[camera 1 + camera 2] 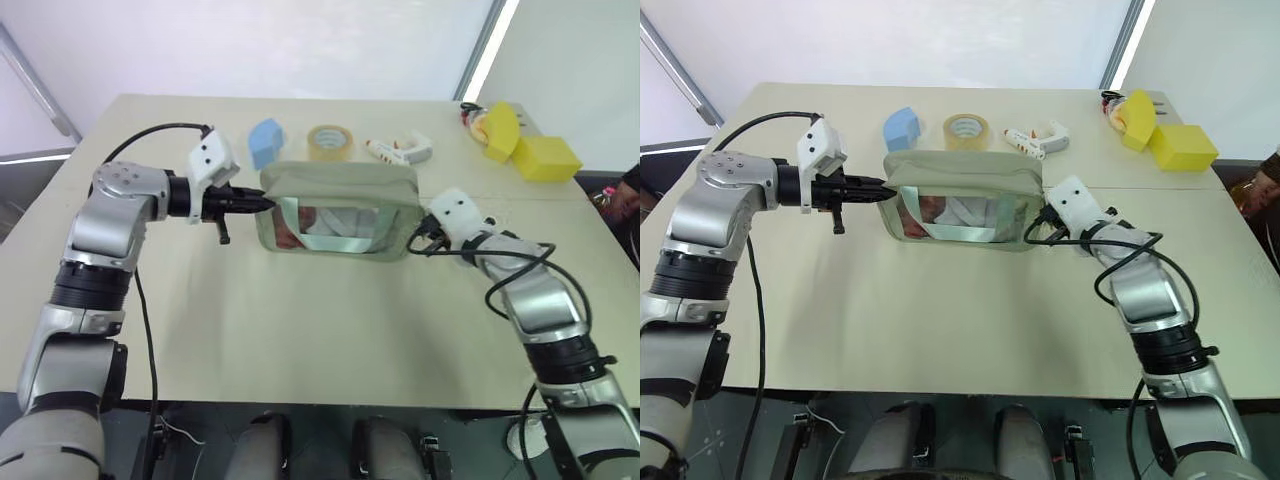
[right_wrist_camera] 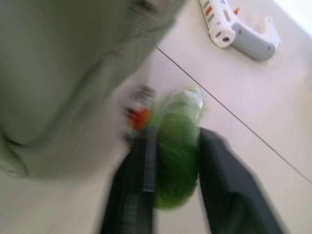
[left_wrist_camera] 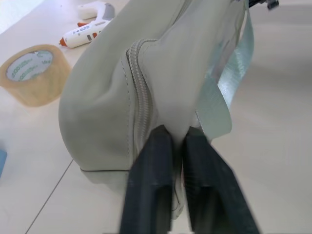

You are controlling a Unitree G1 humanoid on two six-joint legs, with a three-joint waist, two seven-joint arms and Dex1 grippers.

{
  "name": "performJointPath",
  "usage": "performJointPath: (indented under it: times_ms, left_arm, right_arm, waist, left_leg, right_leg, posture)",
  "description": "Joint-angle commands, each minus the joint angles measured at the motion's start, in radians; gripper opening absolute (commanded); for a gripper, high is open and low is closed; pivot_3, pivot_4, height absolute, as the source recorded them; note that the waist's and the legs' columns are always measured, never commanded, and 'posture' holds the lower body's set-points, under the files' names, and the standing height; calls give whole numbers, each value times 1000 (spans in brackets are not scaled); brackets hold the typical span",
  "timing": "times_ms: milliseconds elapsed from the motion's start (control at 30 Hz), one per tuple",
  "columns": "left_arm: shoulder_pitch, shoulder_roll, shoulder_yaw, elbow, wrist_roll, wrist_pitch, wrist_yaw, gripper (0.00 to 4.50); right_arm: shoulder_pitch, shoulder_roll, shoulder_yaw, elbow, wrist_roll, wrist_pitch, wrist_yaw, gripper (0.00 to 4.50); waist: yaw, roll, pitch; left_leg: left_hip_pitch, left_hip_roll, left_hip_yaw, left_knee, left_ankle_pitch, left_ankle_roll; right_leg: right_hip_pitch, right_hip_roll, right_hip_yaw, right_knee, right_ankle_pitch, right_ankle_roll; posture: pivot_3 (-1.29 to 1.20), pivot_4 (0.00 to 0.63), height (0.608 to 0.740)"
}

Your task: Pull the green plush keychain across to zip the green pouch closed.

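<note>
Green pouch [image 1: 340, 210] mid-bench [image 1: 300, 330]. Left claw [image 3: 176, 141] pinches pouch's end fabric, anchoring it. Right claw [image 2: 170, 146] straddles green plush keychain [image 2: 175, 146] at pouch's opposite end; fingers loosely flanking, firm clamp uncertain. Zip looks shut.

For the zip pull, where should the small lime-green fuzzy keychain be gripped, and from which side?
Grip the small lime-green fuzzy keychain across its plush body, coming from the pale sage-green soft pouch's right end. It hangs free there off the red connector, and the right gripper fingers already straddle it.
</note>
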Motion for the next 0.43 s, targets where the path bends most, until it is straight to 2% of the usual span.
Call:
performJointPath:
  times_ms: [33, 133, 167, 200, 333, 433]
  left_arm:
    - [-61, 26, 63, 20, -50, 42, -9, 2082]
    - [-105, 69, 96, 92, -59, 47, -16, 3592]
    - [-113, 81, 102, 111, -59, 45, -15, 4173]
    - [-117, 94, 103, 122, -52, 40, -12, 4479]
    - [-112, 139, 121, 125, -68, 53, -40, 4479]
    - [-110, 150, 145, 133, -86, 67, -32, 4479]
  right_arm:
    - [-92, -78, -146, -93, 139, 88, 121, 3057]
    - [-135, -194, -227, -199, 318, 215, 293, 4500]
    - [-144, -217, -246, -230, 367, 251, 324, 4500]
    - [-160, -232, -262, -257, 413, 286, 345, 4500]
    - [-220, -252, -309, -312, 546, 388, 367, 4500]
    - [-243, -244, -311, -324, 579, 410, 328, 4500]
  waist:
    - [0, 0, 1]
    - [0, 1, 1]
    - [-1, 1, 1]
    - [-3, 1, 1]
    - [-2, 1, 1]
    - [-1, 1, 1]
  left_leg:
    - [0, 0, 0, 0, 0, 0]
    - [-2, 0, 0, 0, 0, 0]
    - [-2, 0, 0, 0, 0, 0]
    - [-2, 0, 0, 0, 0, 0]
    - [2, 1, 0, 0, -3, 5]
    - [-1, 1, 0, 0, -3, 4]
  right_leg:
    - [0, 0, 0, 0, 0, 0]
    - [-2, 0, 0, 0, 0, 0]
    - [-2, 0, 0, 0, 0, 0]
    - [-2, 0, -1, 0, 0, 0]
    - [2, 0, -1, 0, 0, 0]
    - [0, 0, 0, 0, 0, 0]
  posture:
    - [0, 150, 740]
    - [0, 150, 740]
    - [0, 150, 740]
    - [0, 150, 740]
    - [0, 150, 740]
    - [0, 150, 740]
